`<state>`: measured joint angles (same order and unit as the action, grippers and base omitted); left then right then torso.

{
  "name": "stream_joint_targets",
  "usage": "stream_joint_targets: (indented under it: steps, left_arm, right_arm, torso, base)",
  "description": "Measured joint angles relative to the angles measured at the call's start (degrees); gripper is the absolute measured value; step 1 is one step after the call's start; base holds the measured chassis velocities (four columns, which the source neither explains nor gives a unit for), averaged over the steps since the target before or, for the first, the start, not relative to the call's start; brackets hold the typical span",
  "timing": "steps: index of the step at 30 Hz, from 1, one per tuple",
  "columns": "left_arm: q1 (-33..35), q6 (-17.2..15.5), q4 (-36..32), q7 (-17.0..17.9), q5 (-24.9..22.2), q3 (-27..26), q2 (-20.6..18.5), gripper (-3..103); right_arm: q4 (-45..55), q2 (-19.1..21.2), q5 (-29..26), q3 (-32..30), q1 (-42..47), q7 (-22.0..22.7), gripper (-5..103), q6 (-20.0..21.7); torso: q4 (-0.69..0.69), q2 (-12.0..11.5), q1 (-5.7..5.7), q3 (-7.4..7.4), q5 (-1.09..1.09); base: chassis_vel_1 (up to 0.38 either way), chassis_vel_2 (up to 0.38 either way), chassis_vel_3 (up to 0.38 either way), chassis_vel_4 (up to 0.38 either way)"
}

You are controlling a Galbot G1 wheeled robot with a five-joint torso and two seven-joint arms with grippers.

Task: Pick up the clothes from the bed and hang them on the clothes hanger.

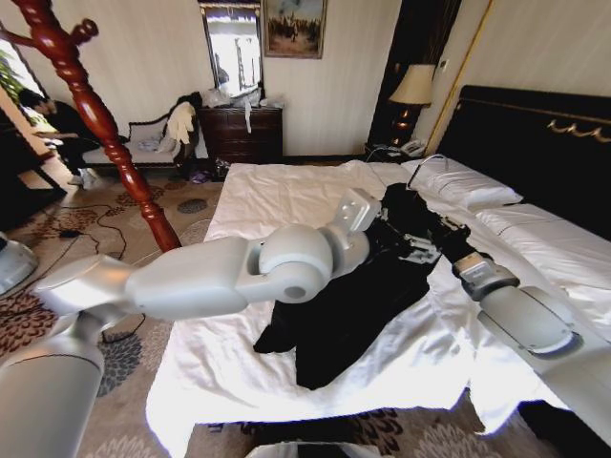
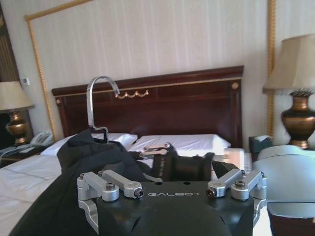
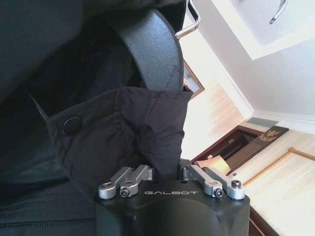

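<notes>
The clothes (image 1: 348, 305), a large black coat, lie spread on the bed (image 1: 286, 196) with its white duvet. A thin silver wire hook (image 2: 96, 101) stands up at the collar. My left gripper (image 1: 385, 225) reaches across to the collar end and hovers just over the fabric, jaws spread open (image 2: 172, 183). My right gripper (image 1: 426, 218) comes in from the right and is shut on a fold of the coat (image 3: 165, 147) near a snap button (image 3: 70, 126). The clothes hanger (image 1: 91, 110), a red-brown twisted wooden stand, rises at the far left.
The black headboard (image 1: 535, 143) with gold trim backs the bed on the right. Pillows (image 1: 468, 186) lie beside the collar. A lamp (image 1: 412, 91) and a phone sit on the nightstand. A dresser (image 1: 243, 134) and a chair with pale garments (image 1: 177, 124) stand by the far wall.
</notes>
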<state>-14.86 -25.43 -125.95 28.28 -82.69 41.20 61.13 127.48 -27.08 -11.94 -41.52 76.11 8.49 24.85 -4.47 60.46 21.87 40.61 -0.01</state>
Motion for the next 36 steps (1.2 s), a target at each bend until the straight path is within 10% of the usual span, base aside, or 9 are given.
stream_joint_targets:
  steps: [13,24,36]
  left_arm:
    - [3.5,4.42,-4.57,-0.47,-7.79,-10.38,-7.6,100]
    - [7.85,-1.58,-2.68,-6.96,-4.67,-14.4,-21.43,100]
    - [9.21,0.17,-2.57,-12.75,0.61,-12.52,-21.5,100]
  right_arm:
    - [-0.26,-1.23,1.02,0.6,0.39,-0.01,21,-0.08]
    - [-0.16,-0.08,0.96,0.88,-0.93,-0.06,21,-0.37]
    - [0.91,-0.06,2.1,1.42,0.17,-0.41,21,-0.41]
  torso:
    - [-0.01,0.0,0.0,0.0,-0.01]
    - [0.0,0.0,0.0,0.01,-0.02]
    - [0.0,0.0,0.0,0.0,0.01]
  base:
    - [0.0,0.0,0.0,0.0]
    - [0.0,0.0,0.0,0.0]
    - [0.0,0.0,0.0,0.0]
